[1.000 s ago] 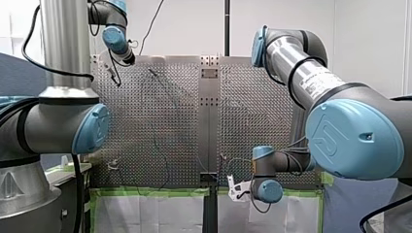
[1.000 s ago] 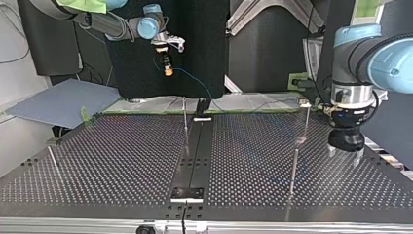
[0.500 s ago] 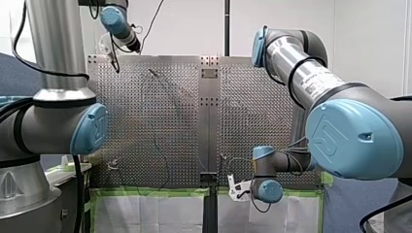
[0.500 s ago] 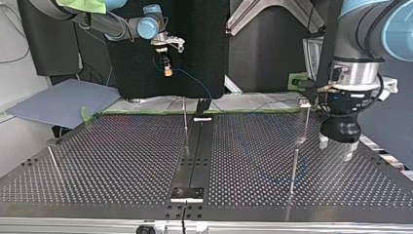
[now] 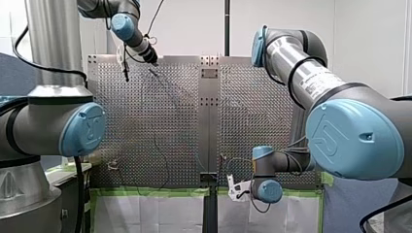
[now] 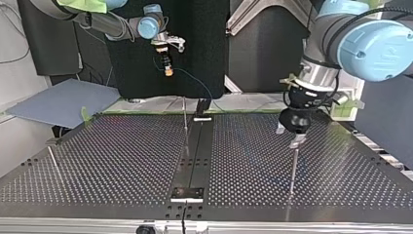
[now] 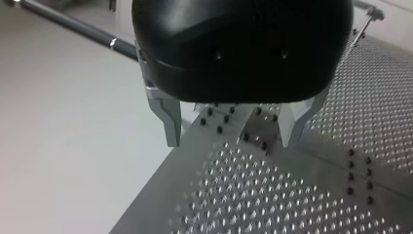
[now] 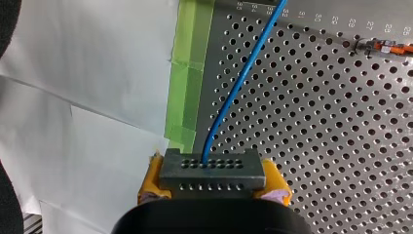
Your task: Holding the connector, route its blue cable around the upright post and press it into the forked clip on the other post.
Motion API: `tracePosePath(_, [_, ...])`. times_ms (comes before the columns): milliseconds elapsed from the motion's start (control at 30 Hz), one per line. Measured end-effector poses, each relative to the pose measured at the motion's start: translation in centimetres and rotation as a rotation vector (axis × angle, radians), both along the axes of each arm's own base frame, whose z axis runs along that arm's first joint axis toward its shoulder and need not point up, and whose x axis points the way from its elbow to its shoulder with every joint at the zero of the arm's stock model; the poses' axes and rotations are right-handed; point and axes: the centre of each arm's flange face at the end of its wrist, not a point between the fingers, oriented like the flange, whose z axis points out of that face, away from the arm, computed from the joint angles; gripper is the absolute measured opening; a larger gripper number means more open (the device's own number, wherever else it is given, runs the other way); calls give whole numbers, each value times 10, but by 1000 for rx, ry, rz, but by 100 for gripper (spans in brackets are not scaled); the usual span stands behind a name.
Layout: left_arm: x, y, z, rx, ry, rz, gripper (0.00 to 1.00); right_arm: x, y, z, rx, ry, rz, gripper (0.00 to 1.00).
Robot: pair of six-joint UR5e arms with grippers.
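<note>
Since a second ago my left hand (image 6: pixel 289 136), spread open, has swung left over the near right post (image 6: pixel 293 170) in the top view. My right hand (image 8: pixel 214 183) pinches the connector (image 8: pixel 213 168); its blue cable (image 8: pixel 238 83) runs beside green tape (image 8: pixel 187 73) over the surface (image 6: pixel 97 161).

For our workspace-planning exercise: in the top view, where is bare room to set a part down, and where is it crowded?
Bare: the perforated table between the thin pin at the view's left and the centre rail. Crowded: around the upright post under my left pincer.
</note>
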Motion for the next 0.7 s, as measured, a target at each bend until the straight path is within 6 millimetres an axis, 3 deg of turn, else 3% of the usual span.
tracePosePath(300, [-3, -11, 17, 79, -30, 2, 98, 0, 0, 0, -2, -1, 0, 0])
tracePosePath(700, [10, 0, -1, 214, 42, 89, 98, -1, -1, 0, -1, -2, -1, 0])
